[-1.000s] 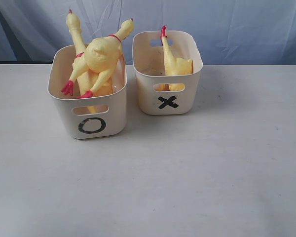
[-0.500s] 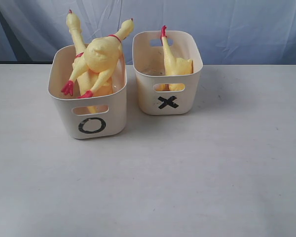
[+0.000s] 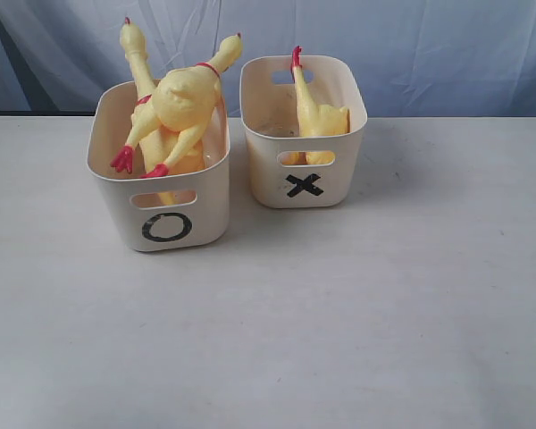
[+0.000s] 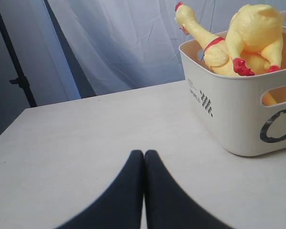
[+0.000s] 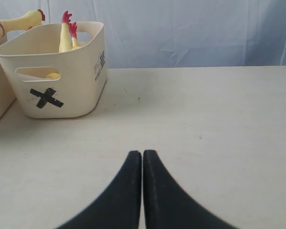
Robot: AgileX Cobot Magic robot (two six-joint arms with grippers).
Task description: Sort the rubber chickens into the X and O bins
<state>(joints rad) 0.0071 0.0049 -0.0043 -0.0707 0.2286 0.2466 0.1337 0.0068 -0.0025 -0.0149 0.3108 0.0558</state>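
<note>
Cream plastic, rounded and slot-handled, the tub marked with a black O (image 4: 238, 119) stands on the pale counter (image 3: 384, 313) ahead of our black left fingers (image 4: 131, 191), well apart from them. Two long yellow rubber chickens with red neck bands (image 3: 183, 98) are piled in it, necks and red feet poking above the rim. Those fingers are pressed together and hold nothing. Our black right fingers (image 5: 155, 191) are likewise pressed together and empty. Well ahead of them stands the matching cream tub marked with a black X (image 5: 81, 71), just beside the first, with one yellow red-footed chicken (image 5: 64, 36) inside.
</note>
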